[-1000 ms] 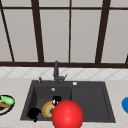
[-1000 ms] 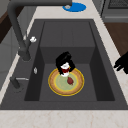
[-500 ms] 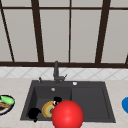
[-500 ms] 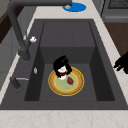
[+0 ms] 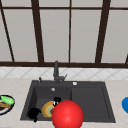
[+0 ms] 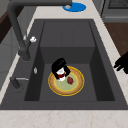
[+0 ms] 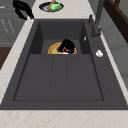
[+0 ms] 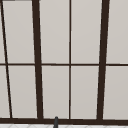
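A yellow-rimmed plate (image 6: 75,86) with a greenish middle lies on the floor of the dark sink's left basin (image 5: 45,95). My right hand (image 6: 59,65) hangs just over the plate's faucet-side edge, fingers curled down round a small white and red thing (image 6: 60,74). It also shows in the front view (image 5: 57,100) and the right side view (image 7: 67,45). A small dark red piece (image 6: 70,80) lies on the plate beside it. My left hand (image 5: 33,113) floats by the sink's front left corner with relaxed fingers, holding nothing. The side views show it too (image 6: 122,63) (image 7: 22,9).
A large red ball (image 5: 67,115) covers the sink's front rim and part of the plate in the front view. The dark faucet (image 5: 56,71) stands behind the sink. A dish with green food (image 5: 5,103) sits on the left counter, a blue plate (image 5: 125,105) on the right.
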Robot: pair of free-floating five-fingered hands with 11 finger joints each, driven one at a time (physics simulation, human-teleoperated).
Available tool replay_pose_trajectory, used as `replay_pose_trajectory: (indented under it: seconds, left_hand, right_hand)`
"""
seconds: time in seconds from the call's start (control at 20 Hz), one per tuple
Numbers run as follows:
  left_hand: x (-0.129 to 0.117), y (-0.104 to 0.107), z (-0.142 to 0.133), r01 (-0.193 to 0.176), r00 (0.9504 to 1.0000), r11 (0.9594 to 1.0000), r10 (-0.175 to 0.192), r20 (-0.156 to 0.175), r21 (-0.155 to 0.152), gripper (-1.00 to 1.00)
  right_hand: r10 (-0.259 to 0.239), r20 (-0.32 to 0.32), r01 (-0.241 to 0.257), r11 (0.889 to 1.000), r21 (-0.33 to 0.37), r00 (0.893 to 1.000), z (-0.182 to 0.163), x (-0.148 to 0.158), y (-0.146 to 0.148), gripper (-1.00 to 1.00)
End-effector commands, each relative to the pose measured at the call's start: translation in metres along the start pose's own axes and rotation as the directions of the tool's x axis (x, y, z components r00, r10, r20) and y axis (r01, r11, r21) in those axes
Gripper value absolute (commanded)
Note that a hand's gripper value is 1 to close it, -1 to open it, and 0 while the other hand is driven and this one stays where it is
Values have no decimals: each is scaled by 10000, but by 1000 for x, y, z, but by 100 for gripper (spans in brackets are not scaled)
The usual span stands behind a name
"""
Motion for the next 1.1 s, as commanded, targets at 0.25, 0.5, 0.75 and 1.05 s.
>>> replay_pose_trajectory:
  seconds: [0.25, 0.5, 0.75, 1.05]
  left_hand:
    - [0, 0, 0, 0, 10000, 10000, 0, 0, 0, 0]
    - [0, 0, 0, 0, 10000, 10000, 0, 0, 0, 0]
    - [0, 0, 0, 0, 10000, 10000, 0, 0, 0, 0]
    - [0, 0, 0, 0, 10000, 10000, 0, 0, 0, 0]
  right_hand:
    - [611, -267, -618, 9977, -292, 9978, 1, 1, -7, -100]
    - [751, -264, -764, 9959, -495, 9968, 6, -1, -24, -100]
    - [681, -109, -687, 9954, -673, 9976, 23, -6, -33, -100]
    - [469, 253, -433, 9910, -1267, 9986, 44, -17, -43, -100]
